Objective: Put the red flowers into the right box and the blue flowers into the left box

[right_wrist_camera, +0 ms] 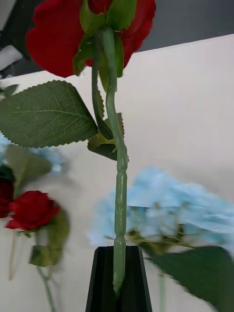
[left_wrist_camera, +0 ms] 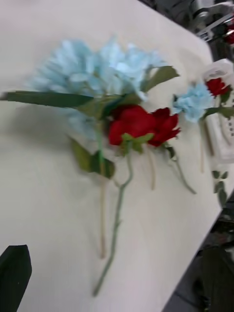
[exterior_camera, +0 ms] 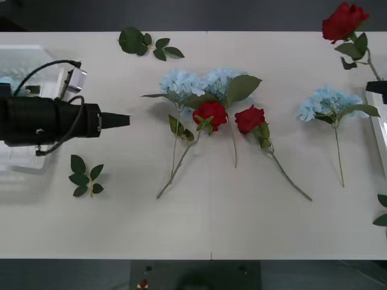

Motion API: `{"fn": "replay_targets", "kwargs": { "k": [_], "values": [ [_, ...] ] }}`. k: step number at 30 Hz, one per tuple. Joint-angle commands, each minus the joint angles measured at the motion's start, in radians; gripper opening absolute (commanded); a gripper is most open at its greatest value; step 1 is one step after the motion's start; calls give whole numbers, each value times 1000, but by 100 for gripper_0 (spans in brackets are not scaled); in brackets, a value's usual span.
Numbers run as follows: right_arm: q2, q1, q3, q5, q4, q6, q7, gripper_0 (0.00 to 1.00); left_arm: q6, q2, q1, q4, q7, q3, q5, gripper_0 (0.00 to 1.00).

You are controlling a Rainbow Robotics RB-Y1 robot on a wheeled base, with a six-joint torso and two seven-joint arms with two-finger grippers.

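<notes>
My right gripper [exterior_camera: 376, 86] is at the table's far right edge, shut on the stem of a red flower [exterior_camera: 343, 21] whose bloom stands up at the back right. In the right wrist view the stem [right_wrist_camera: 118, 195] runs between the black fingers [right_wrist_camera: 100, 287]. Two more red flowers [exterior_camera: 210, 113] [exterior_camera: 250, 118] lie mid-table below two blue flowers [exterior_camera: 181, 81] [exterior_camera: 221, 78]. A third blue flower [exterior_camera: 326, 99] lies right of them. My left gripper [exterior_camera: 124, 119] hovers open, left of the cluster, beside the left box [exterior_camera: 24, 57]. The right box [exterior_camera: 381, 130] shows only its rim.
Loose green leaf sprigs lie at the back [exterior_camera: 145, 43], at the front left [exterior_camera: 86, 176] and at the right edge [exterior_camera: 382, 211]. A pale blue bloom [exterior_camera: 6, 81] lies in the left box. The table's front edge is bare.
</notes>
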Motion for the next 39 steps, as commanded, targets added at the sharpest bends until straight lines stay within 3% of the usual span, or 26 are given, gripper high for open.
{"fn": "replay_targets", "kwargs": {
  "k": [1,4,11,20,29,30,31,32,33,36,38,39],
  "values": [
    [-27,-4,-15,67,127,-7,-37,0,187,-83,-69,119,-14,145,-142,100],
    [-22,5,-14,140,237,-7,-42,0,302,-157,-141,219,-11,199,-277,100],
    [24,19,-15,219,474,-13,-47,0,426,-319,-267,341,31,299,-594,100],
    [134,16,-15,246,656,-128,-39,0,434,-508,-333,283,243,325,-993,100],
    [197,13,-15,271,722,-234,-39,0,400,-605,-333,163,420,228,-1196,100],
    [200,10,-15,274,725,-239,-37,4,394,-606,-333,151,437,211,-1208,100],
    [202,8,-15,277,730,-239,-37,14,386,-608,-333,142,454,195,-1217,100],
    [202,5,-15,281,734,-237,-36,38,371,-609,-333,134,476,173,-1223,100],
    [202,5,-14,285,734,-237,-34,52,360,-611,-333,131,491,159,-1226,100],
    [202,-4,-14,298,733,-213,-30,87,308,-611,-333,131,529,104,-1243,100],
    [202,-15,-14,320,730,-188,-24,100,283,-611,-333,131,537,67,-1272,100],
    [202,-27,-12,349,730,-168,-21,100,270,-611,-333,131,542,43,-1292,100]
  ]
}}
